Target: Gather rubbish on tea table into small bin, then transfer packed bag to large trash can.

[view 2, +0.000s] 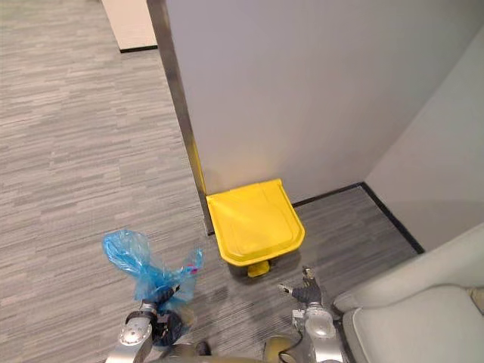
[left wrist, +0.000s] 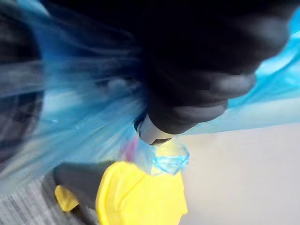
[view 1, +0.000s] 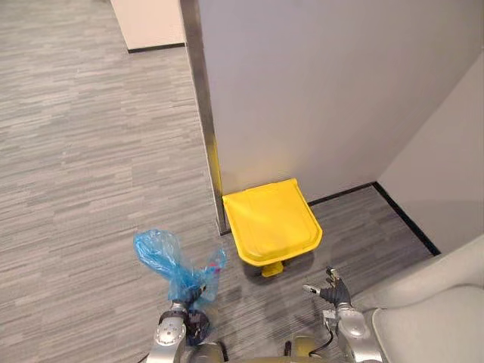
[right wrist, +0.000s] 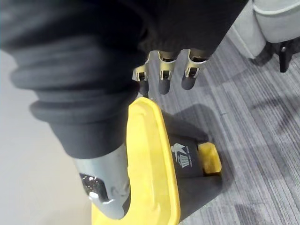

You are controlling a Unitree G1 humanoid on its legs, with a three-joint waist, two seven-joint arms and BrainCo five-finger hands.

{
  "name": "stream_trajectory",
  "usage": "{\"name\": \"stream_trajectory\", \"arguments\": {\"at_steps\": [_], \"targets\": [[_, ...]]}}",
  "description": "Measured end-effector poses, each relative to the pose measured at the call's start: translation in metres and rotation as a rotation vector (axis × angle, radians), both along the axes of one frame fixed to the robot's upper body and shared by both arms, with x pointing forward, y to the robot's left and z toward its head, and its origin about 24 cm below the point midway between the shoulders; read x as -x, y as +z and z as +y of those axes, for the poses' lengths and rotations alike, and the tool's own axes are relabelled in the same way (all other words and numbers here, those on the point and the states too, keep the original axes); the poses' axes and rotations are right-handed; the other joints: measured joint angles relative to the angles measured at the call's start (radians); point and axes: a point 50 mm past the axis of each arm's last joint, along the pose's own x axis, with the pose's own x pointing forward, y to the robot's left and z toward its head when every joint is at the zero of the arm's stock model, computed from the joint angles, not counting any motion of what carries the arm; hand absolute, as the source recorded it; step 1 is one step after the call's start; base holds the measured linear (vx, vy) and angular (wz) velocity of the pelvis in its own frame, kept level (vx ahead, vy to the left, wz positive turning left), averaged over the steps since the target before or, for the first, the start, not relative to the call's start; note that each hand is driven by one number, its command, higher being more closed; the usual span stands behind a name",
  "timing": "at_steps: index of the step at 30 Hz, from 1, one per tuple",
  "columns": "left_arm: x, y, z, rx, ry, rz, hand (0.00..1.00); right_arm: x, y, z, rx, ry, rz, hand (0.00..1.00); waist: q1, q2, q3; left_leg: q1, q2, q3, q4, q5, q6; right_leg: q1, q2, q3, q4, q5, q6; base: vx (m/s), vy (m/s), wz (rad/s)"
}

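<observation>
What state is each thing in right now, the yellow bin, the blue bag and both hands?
Yellow bin: lid shut, standing upright by the wall.
Pedal: nothing on it.
Blue bag: bunched, gripped at the neck.
Left hand: shut on it.
Right hand: open, empty.

The yellow bin (view 1: pixel 271 221) is viewed from above, mid-frame, by both eye views; it is caught from close by in both wrist views.
</observation>
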Motion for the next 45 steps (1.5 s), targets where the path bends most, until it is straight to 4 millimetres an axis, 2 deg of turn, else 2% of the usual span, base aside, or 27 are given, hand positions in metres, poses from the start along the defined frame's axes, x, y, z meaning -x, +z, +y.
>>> {"name": "stream_trajectory", "arguments": {"at_steps": [2, 3, 4, 6, 11, 16, 25, 32, 38, 40, 45], "targets": [[0.001, -0.004, -0.005, 0.018, 0.001, 0.018, 1.00, 0.001, -0.002, -0.007, 0.018, 0.001, 0.014, 0.00, -0.005, 0.024, -0.008, 0.005, 0.010, -0.033, -0.001, 0.001, -0.021, 0.030, 0.015, -0.022, -0.037, 0.006, 0.001, 0.19, -0.072, 0.25], [0.002, -0.005, -0.011, 0.037, 0.007, 0.018, 1.00, -0.002, 0.001, -0.010, 0.028, 0.004, 0.003, 0.00, 0.000, 0.052, -0.012, 0.008, 0.026, -0.036, -0.017, 0.001, -0.023, 0.054, 0.026, -0.025, -0.079, 0.012, -0.002, 0.22, -0.068, 0.02], [0.000, -0.004, -0.014, 0.046, 0.006, 0.012, 1.00, -0.004, 0.002, -0.010, 0.028, 0.007, -0.002, 0.00, -0.001, 0.065, -0.011, 0.014, 0.034, -0.038, -0.029, 0.005, -0.029, 0.067, 0.037, -0.029, -0.100, 0.017, -0.005, 0.21, -0.087, 0.01], [-0.001, -0.004, -0.015, 0.049, 0.005, 0.007, 1.00, -0.005, 0.002, -0.010, 0.026, 0.005, -0.005, 0.00, 0.000, 0.069, -0.014, 0.048, 0.047, -0.045, -0.069, 0.011, -0.040, 0.101, 0.055, -0.036, -0.135, 0.021, -0.010, 0.16, -0.087, 0.01], [0.000, -0.004, -0.015, 0.050, 0.003, 0.011, 1.00, -0.003, 0.003, -0.020, 0.039, -0.029, -0.005, 0.00, -0.014, 0.072, -0.018, 0.092, 0.051, -0.056, -0.121, 0.016, -0.046, 0.159, 0.066, -0.045, -0.214, 0.047, -0.009, 0.10, -0.001, 0.01], [0.005, -0.010, -0.009, 0.036, 0.011, 0.045, 1.00, 0.005, -0.004, -0.026, 0.037, -0.062, 0.036, 0.00, -0.014, 0.072, -0.027, 0.093, 0.041, -0.060, -0.119, 0.017, -0.045, 0.217, 0.060, -0.041, -0.334, 0.121, 0.001, 0.05, 0.076, -0.01], [0.010, -0.014, 0.004, -0.006, 0.022, 0.071, 1.00, 0.005, -0.005, -0.027, 0.028, -0.075, 0.044, 0.00, -0.011, 0.072, -0.030, 0.079, 0.014, -0.060, -0.117, 0.030, -0.025, 0.230, 0.039, -0.037, -0.401, 0.192, 0.008, -0.02, 0.055, -0.01], [0.016, -0.016, 0.006, -0.011, 0.030, 0.090, 1.00, 0.002, -0.007, -0.026, 0.026, -0.071, 0.051, 0.00, -0.013, 0.070, -0.031, 0.047, 0.010, -0.045, -0.130, 0.041, -0.010, 0.196, 0.040, -0.021, -0.440, 0.229, 0.010, -0.10, 0.002, -0.11], [0.019, -0.018, 0.009, -0.008, 0.051, 0.097, 1.00, -0.003, -0.004, -0.026, 0.029, -0.066, 0.038, 0.00, -0.011, 0.066, -0.031, 0.042, 0.003, -0.014, -0.192, 0.086, -0.018, 0.141, 0.048, 0.020, -0.450, 0.256, 0.016, -0.18, -0.048, -0.26], [0.021, -0.018, 0.015, -0.013, 0.079, 0.099, 1.00, -0.005, -0.003, -0.026, 0.037, -0.057, 0.034, 0.00, 0.002, 0.058, -0.030, 0.033, 0.012, 0.025, -0.192, 0.088, -0.022, 0.116, 0.060, 0.061, -0.463, 0.272, 0.014, -0.15, -0.056, -0.48], [0.020, -0.017, 0.019, -0.012, 0.100, 0.093, 1.00, -0.004, -0.002, -0.032, 0.059, -0.070, 0.035, 0.00, 0.009, 0.046, -0.028, -0.018, 0.015, 0.033, -0.169, 0.080, -0.023, 0.079, 0.060, 0.066, -0.481, 0.278, 0.016, -0.08, -0.028, -0.13]]}}
